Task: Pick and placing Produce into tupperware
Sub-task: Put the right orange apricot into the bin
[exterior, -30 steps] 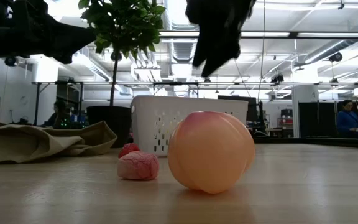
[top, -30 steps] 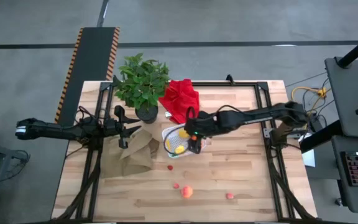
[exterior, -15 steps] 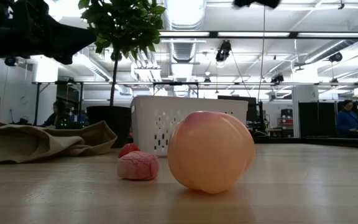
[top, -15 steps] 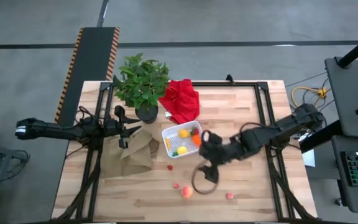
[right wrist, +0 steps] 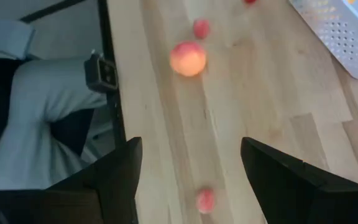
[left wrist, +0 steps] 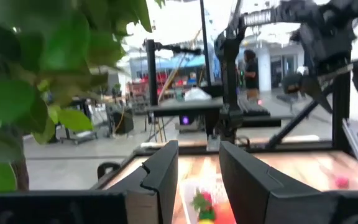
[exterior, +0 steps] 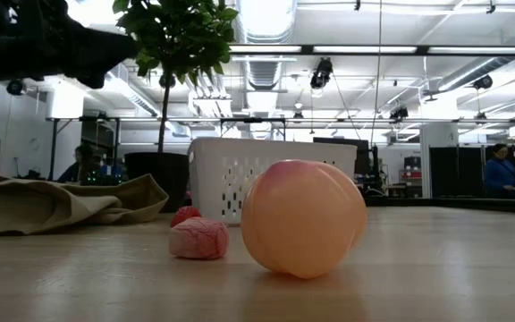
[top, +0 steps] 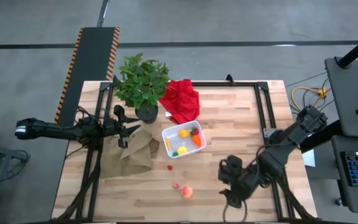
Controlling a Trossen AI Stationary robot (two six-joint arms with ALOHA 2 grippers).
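Currently the right gripper (top: 234, 198), jaws wide and empty, hovers over the wooden desk (top: 229, 124) at 5 o'clock of the white square plastic tupperware (top: 183, 140); its diagonal points toward 2 o'clock. The left gripper (top: 122, 127) waits, jaws narrowly parted.

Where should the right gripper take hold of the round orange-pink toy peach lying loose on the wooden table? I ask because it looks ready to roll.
Grip the round orange-pink toy peach across its widest middle, coming straight down from above. It is a smooth ball on the bare wooden table, apart from the small red berry beside it, so a side push would probably roll it. The right gripper hangs open nearby.
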